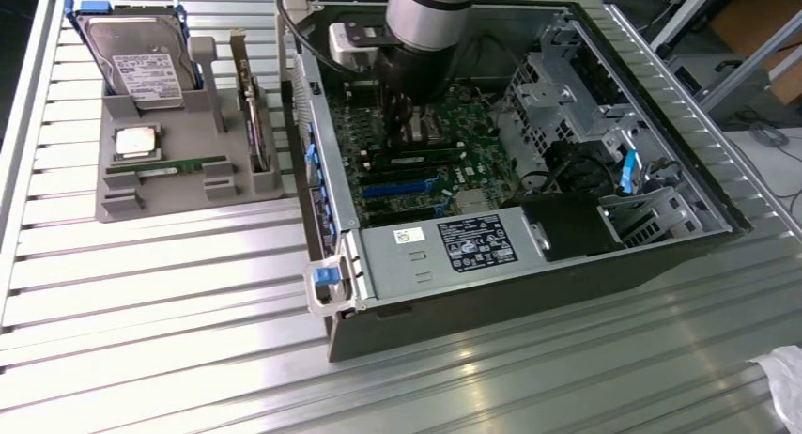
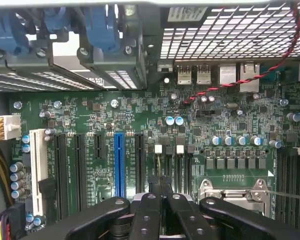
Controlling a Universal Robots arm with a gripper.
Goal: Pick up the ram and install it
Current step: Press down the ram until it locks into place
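Claw (image 2: 162, 186) linkage bars are right up against the wrist lens and cut off at the frame edge. Jaws are together, tips pressed tight, and I can't make out anything between them. It hangs low over the motherboard (image 2: 230, 120) inside the open PC case (image 1: 501, 307). A blue slot (image 2: 119, 165) sits just to one side of the tips and the silver CPU socket (image 2: 235, 192) just to the other, half hidden behind the linkage.

In the exterior view the arm (image 1: 426, 21) blocks the claw itself. A dark stick with a pale label (image 1: 414, 159) stands on the board near the claw; it is the ram.

The ram (image 1: 163, 165) is right by the claw, inside the case. It stands at a memory slot on the motherboard; another stick lies flat in the grey holder (image 1: 126, 204) on the desk (image 1: 163, 293), near the processor (image 1: 135, 141). The hard drive (image 1: 145, 63) is further along that holder.
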